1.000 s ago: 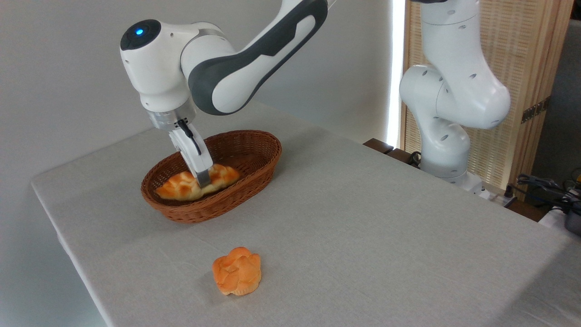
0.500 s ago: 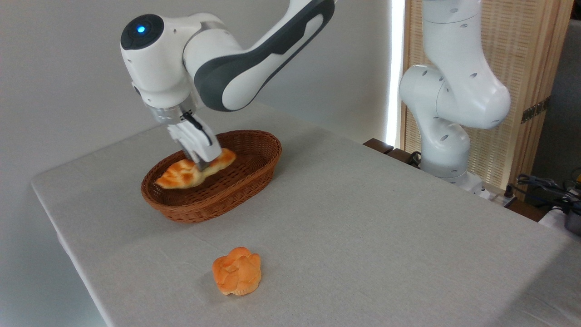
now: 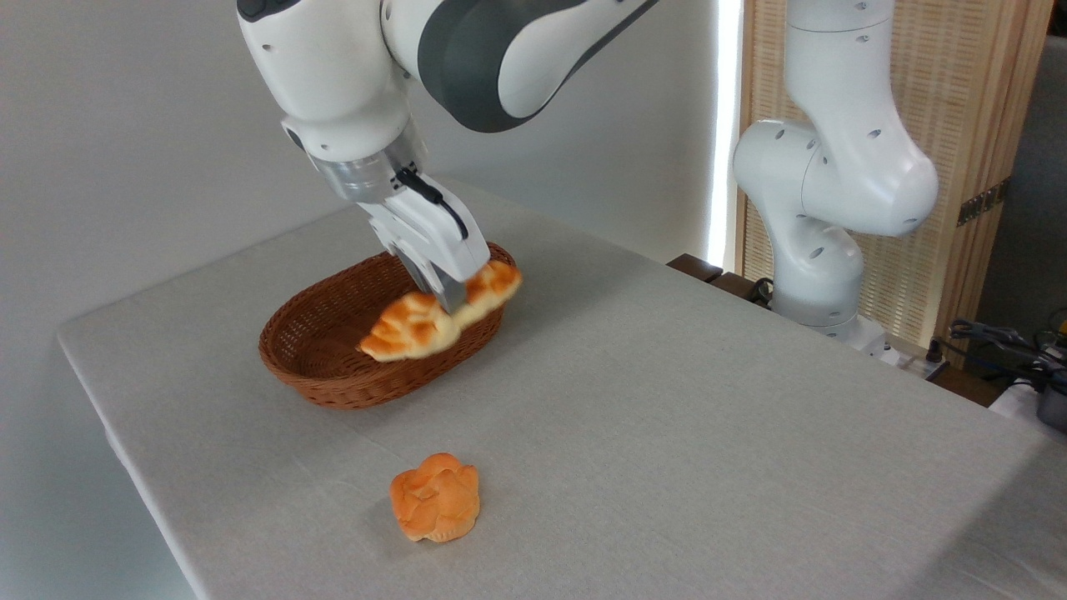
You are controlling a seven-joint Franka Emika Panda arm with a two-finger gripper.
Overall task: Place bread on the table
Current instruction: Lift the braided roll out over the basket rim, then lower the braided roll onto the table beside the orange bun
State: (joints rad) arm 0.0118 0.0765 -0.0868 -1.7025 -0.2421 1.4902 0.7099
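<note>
Held in the air: the elongated braided golden-brown bread (image 3: 417,323), pinched near its middle by the white two-finger gripper (image 3: 454,302), fingers closed on the loaf. Lifted clear of the brown oval wicker basket (image 3: 333,367), hanging over the basket's right half and its far right rim. Long axis tilted, running from about 8 o'clock to 2 o'clock: lower pointed end toward 8 o'clock over the basket's inside, higher end toward 2 o'clock past the rim. Braided crust facing up, pale cream side showing along the lower edge. No contact visible between loaf and wicker.

Resting on the light-grey cloth-covered surface (image 3: 667,417): the basket at the far left, and, at about 5 o'clock from it and well apart, a small round orange bun (image 3: 435,497) near the front edge. Reaching in from 1 o'clock: the white and grey arm (image 3: 500,50), wrist angled down toward 5 o'clock.
</note>
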